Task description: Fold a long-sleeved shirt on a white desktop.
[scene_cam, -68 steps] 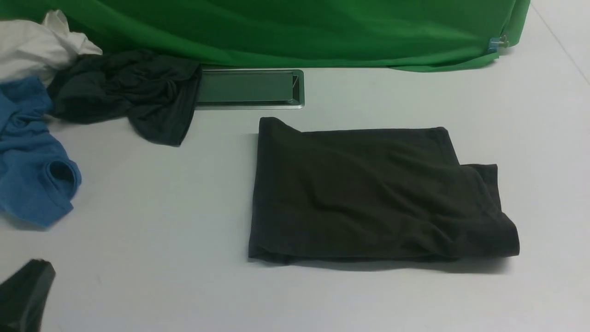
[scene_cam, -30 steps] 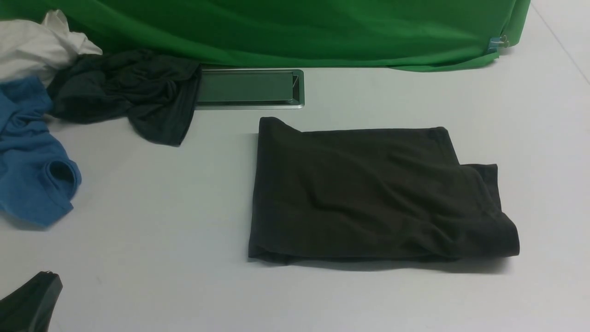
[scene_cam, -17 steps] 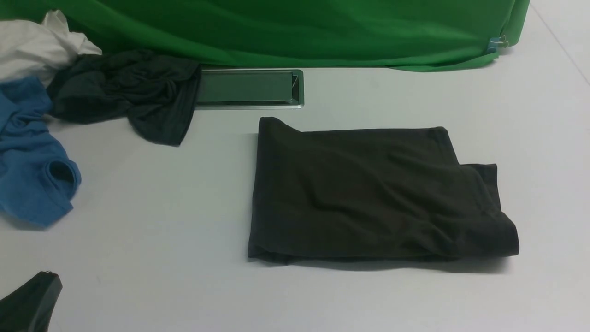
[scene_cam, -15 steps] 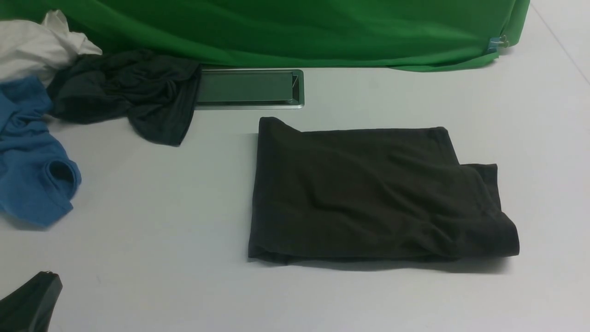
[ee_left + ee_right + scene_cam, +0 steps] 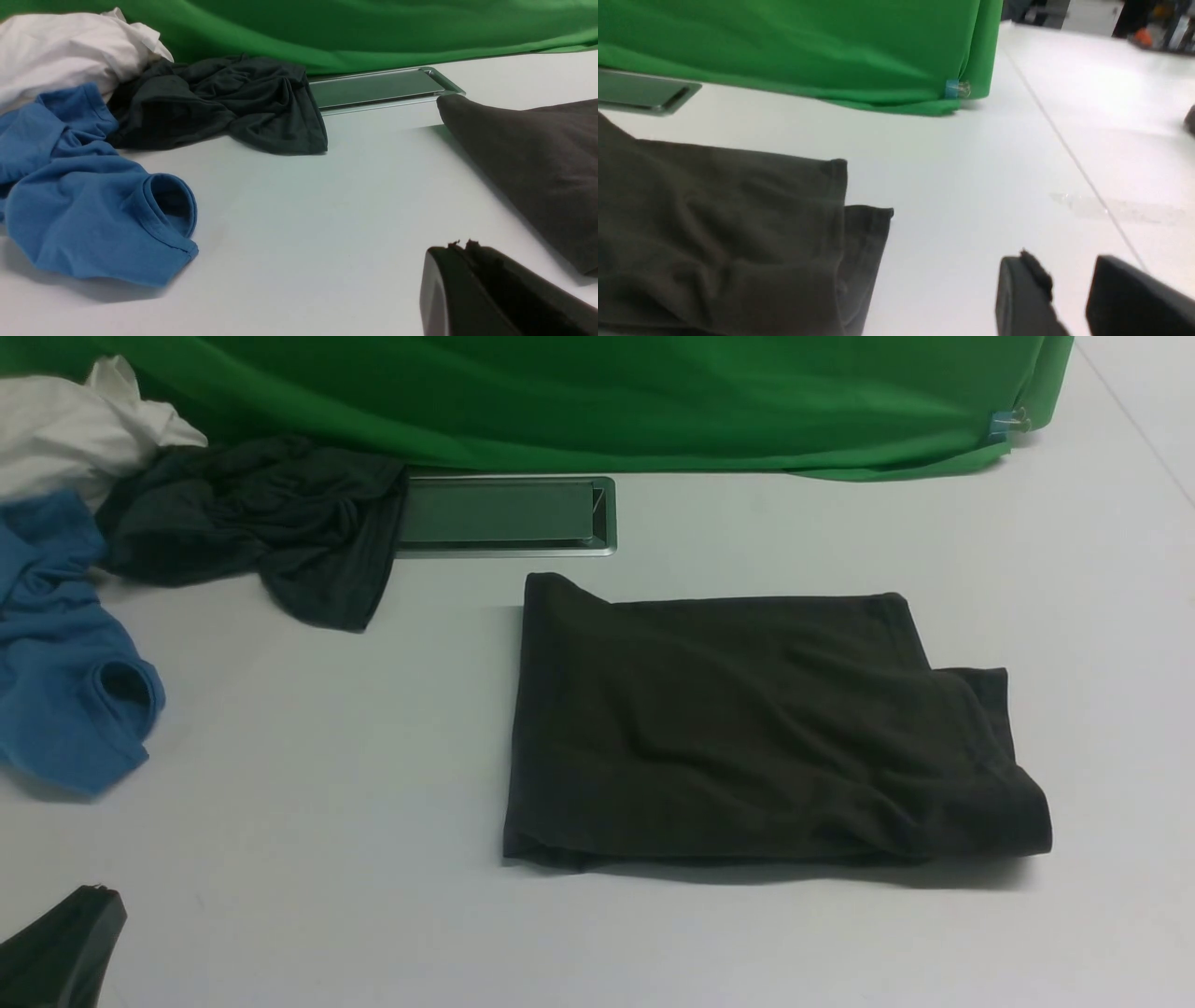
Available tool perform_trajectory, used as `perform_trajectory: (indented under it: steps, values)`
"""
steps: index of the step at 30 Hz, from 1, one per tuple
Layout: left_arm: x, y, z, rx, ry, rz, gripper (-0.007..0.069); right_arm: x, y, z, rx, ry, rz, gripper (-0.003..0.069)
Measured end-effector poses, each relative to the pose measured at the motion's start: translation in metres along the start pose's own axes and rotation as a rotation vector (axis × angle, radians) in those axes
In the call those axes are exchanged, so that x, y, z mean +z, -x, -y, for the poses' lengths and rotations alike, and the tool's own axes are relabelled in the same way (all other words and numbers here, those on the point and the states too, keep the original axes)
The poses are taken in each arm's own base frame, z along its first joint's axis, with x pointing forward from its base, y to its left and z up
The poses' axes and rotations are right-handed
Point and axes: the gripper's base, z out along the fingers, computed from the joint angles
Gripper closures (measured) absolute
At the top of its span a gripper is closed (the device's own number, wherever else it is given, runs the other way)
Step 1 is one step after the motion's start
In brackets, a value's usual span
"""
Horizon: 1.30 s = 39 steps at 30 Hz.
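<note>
The long-sleeved shirt (image 5: 747, 737) lies folded into a dark brown-black rectangle on the white desktop (image 5: 327, 784), right of centre; it also shows in the left wrist view (image 5: 537, 154) and the right wrist view (image 5: 714, 233). My left gripper (image 5: 93, 896) sits at the near left corner, well away from the shirt. In its own view the left gripper (image 5: 462, 245) is shut with nothing in it. My right gripper (image 5: 1064, 266) is out of the front view. It hovers over bare table beside the shirt's right edge, open and empty.
A charcoal-grey garment (image 5: 261, 523), a blue shirt (image 5: 65, 681) and a white cloth (image 5: 75, 420) are piled at the far left. A grey metal hatch (image 5: 504, 513) lies behind the folded shirt. A green cloth (image 5: 597, 392) hangs along the back.
The left gripper has sunk slightly lower at the near left corner since the earliest frame, then held still. The shirt has not moved.
</note>
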Motion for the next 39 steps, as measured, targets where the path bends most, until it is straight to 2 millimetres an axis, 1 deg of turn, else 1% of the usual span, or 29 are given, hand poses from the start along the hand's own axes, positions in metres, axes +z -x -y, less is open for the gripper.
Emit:
perform_trajectory:
  steps: [1,3,6,11,39]
  values:
    - [0.0,0.0,0.0,0.0,0.0,0.0,0.0605,0.001,-0.004,0.0,-0.001,0.0,-0.003,0.0421]
    - [0.0,0.0,0.0,0.0,0.0,0.0,0.0605,0.004,-0.018,-0.002,0.001,0.003,-0.033,0.0421]
    - [0.0,0.0,0.0,0.0,0.0,0.0,0.0605,0.006,-0.028,-0.003,0.025,0.004,-0.043,0.042]
    - [0.0,0.0,0.0,0.0,0.0,0.0,0.0605,0.004,-0.026,-0.003,0.054,-0.001,0.012,0.0419]
    - [0.0,0.0,0.0,0.0,0.0,0.0,0.0605,0.004,-0.023,-0.002,0.072,-0.004,0.043,0.0419]
